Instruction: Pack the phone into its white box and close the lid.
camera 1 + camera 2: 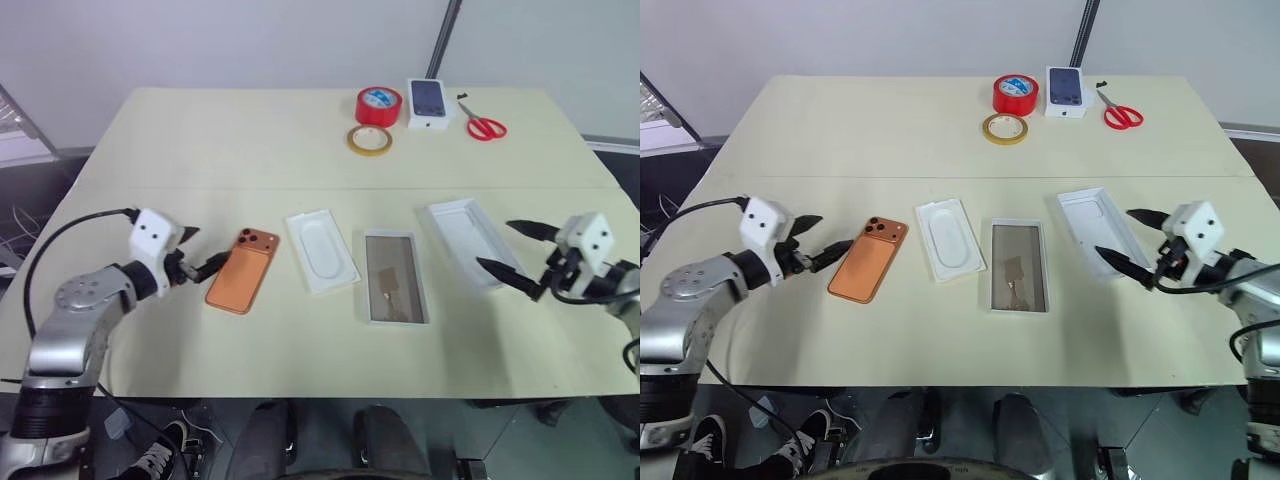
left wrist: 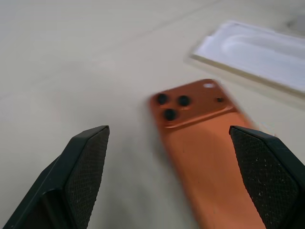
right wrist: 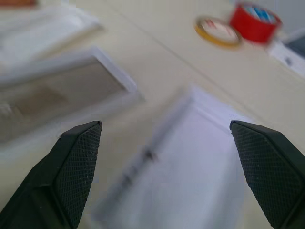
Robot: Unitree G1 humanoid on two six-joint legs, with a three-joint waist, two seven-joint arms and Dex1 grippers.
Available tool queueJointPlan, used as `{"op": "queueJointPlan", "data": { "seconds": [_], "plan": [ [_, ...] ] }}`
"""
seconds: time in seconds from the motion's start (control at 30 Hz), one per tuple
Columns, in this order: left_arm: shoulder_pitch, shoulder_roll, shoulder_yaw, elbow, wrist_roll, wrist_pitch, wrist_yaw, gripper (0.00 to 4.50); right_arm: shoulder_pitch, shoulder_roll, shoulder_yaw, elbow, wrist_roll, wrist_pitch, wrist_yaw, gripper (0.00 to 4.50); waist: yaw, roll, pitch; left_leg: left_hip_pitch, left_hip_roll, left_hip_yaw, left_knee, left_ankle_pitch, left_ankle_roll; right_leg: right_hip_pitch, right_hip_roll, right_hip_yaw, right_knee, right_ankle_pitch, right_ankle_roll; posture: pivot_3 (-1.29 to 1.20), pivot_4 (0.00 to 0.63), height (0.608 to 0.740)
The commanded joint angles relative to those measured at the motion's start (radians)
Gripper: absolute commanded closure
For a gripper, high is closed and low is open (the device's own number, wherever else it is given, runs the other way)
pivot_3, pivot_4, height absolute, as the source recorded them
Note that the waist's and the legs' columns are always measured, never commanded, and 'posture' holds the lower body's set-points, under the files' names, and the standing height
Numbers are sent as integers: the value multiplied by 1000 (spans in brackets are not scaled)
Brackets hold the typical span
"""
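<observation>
From the head, an orange phone (image 1: 243,271) lies camera-side up on the pale surface (image 1: 250,140), left of the insert (image 1: 321,250), white box (image 1: 395,277) and lid (image 1: 466,240). The left gripper (image 1: 194,252) sits just beside the phone, jaws released; the right gripper (image 1: 515,253) hangs released near the lid. Left wrist: the phone lies between the fingers (image 2: 83,167); best pinch its long edges squarely. Right wrist: the lid lies ahead.

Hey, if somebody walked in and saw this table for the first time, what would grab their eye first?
Probably the orange phone, lying camera side up at the table's left, right by the open left tool. Next, the row beside it: a white insert, the white box and the lid, with the open right tool at the lid. At the far edge, red tape stands out.
</observation>
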Motion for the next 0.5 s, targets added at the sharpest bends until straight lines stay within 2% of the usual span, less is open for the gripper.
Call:
{"op": "queueJointPlan", "data": {
  "seconds": [0.03,0.2,0.33,0.5],
  "plan": [
    [-48,-85,-33,-77,-122,208,71,278,-33,35,85,-124,10,11,7,17,3,0,0,0,0,0,1,0,0,0,0,0,0,0,0,0,150,728],
    [-90,-186,-24,-115,-212,378,161,278,-66,65,133,-118,-10,10,-10,17,3,-2,1,0,-1,-1,2,0,1,1,1,-1,1,0,0,0,150,728],
    [-132,-282,23,-89,-256,541,298,278,-71,72,134,-79,-30,-19,-5,17,6,-2,1,0,-1,-1,4,0,1,2,1,-1,2,0,0,0,150,728],
    [-153,-386,54,-34,-277,599,385,278,-71,79,132,-52,-41,-46,1,17,3,-2,1,1,-1,-1,4,0,0,3,3,-1,2,0,1,0,150,728]
  ]
}}
